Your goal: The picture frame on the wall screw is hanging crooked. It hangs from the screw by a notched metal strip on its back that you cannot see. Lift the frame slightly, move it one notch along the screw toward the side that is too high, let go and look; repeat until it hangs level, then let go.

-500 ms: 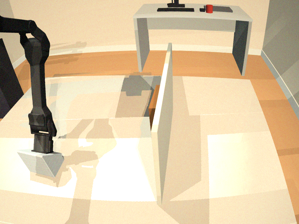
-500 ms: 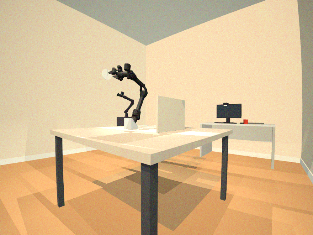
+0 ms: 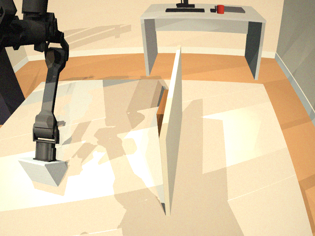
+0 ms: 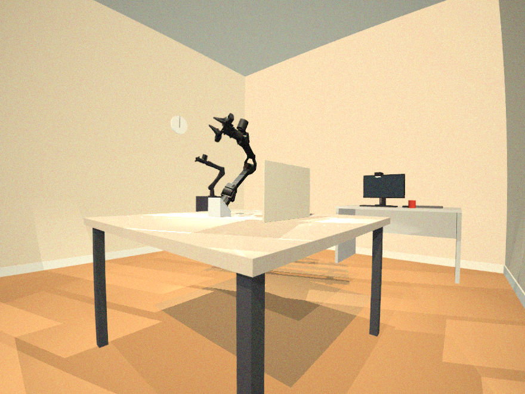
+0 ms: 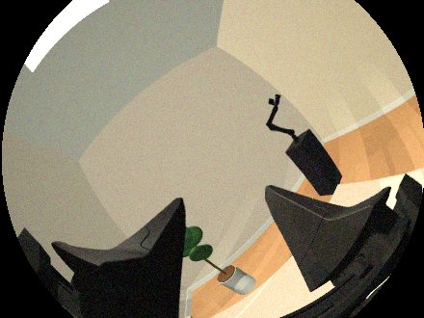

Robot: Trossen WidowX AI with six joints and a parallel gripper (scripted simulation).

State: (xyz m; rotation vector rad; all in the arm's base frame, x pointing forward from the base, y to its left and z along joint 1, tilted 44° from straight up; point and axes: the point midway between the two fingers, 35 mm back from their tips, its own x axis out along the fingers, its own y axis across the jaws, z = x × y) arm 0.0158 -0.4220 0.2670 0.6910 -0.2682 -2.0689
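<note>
The picture frame (image 3: pixel 161 107) shows only as an orange-brown edge on the arm's side of the upright pale panel (image 3: pixel 174 127) (image 4: pixel 287 190) in the top view. Its front, the screw and the notched strip are hidden, so its tilt cannot be told. In the exterior view the panel's back hides it. My gripper (image 4: pixel 212 121) (image 5: pixel 225 199) is open and empty, raised high and pointing away from the panel. It is not touching the frame. In the wrist view the two dark fingers stand well apart, and the frame is not in view.
The panel stands upright on the table (image 4: pixel 169 237) beside the arm's white base (image 3: pixel 42 172) (image 4: pixel 215 208). Another arm on a dark pedestal (image 4: pixel 202 203) (image 5: pixel 314 164) stands beyond the table. A potted plant (image 5: pixel 238 280) and a desk (image 3: pixel 200 24) (image 4: pixel 407 227) stand farther off.
</note>
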